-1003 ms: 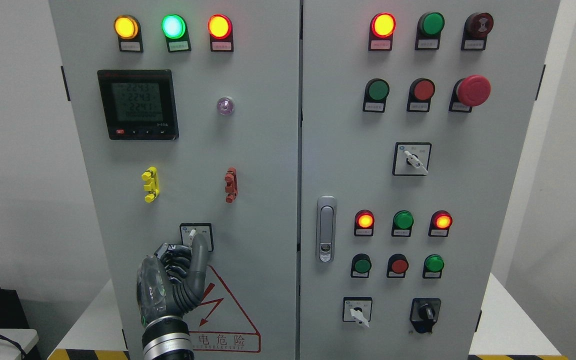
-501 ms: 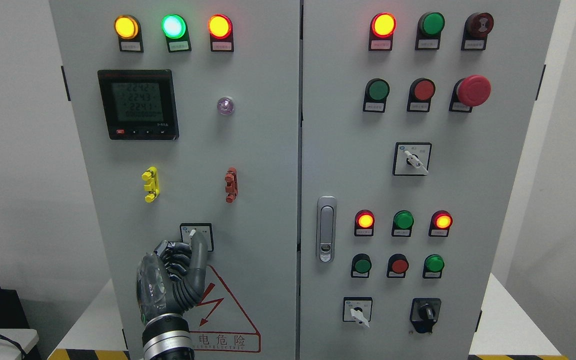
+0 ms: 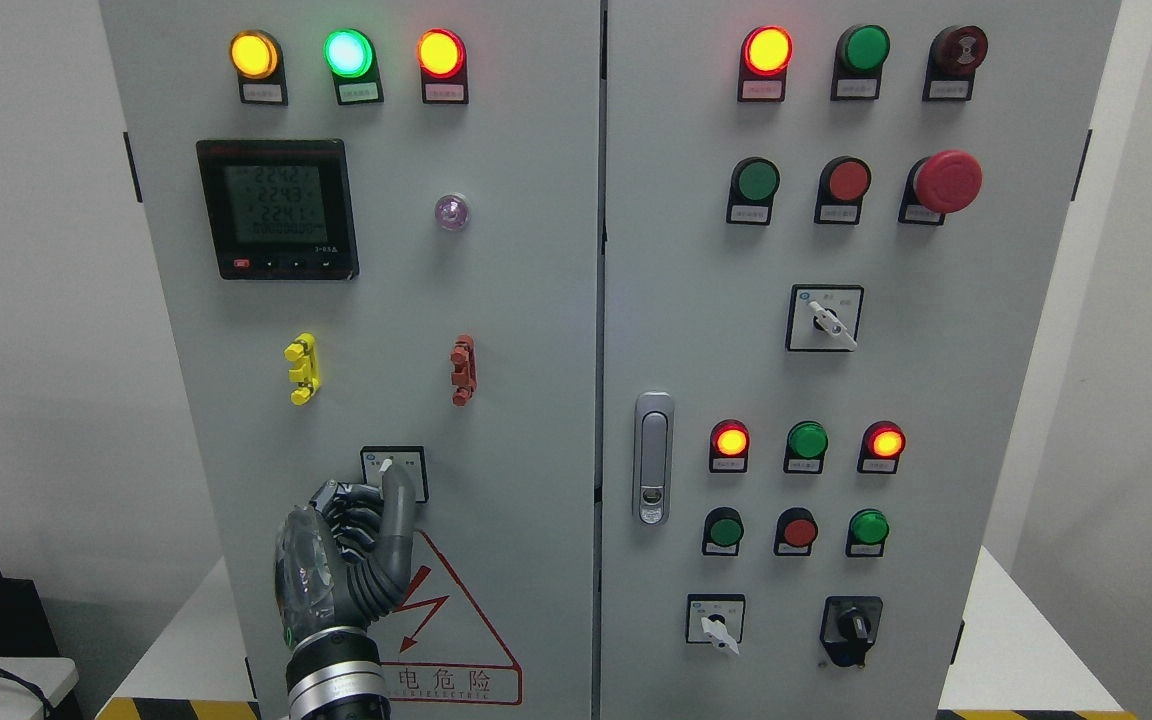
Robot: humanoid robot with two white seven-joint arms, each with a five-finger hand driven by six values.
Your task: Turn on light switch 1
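A small rotary selector switch (image 3: 410, 466) on a black-framed white plate sits low on the cabinet's left door (image 3: 526, 330), above a red warning triangle. My left hand (image 3: 368, 520) comes up from the bottom edge, just below the switch. Its index finger (image 3: 397, 505) points straight up, and the tip lies on the switch's white knob and covers its lower part. The other fingers are curled into the palm and hold nothing. The right arm does not show.
Three lit lamps (image 3: 348, 53), a digital meter (image 3: 277, 208), and yellow and red terminals (image 3: 302, 368) fill the left door. The right door carries lamps, push buttons, a red emergency button (image 3: 948, 181), more selector switches (image 3: 824, 318) and a door latch (image 3: 653, 457).
The left hand has hardly moved, its index fingertip staying on the switch knob. The knob and the lamps look the same.
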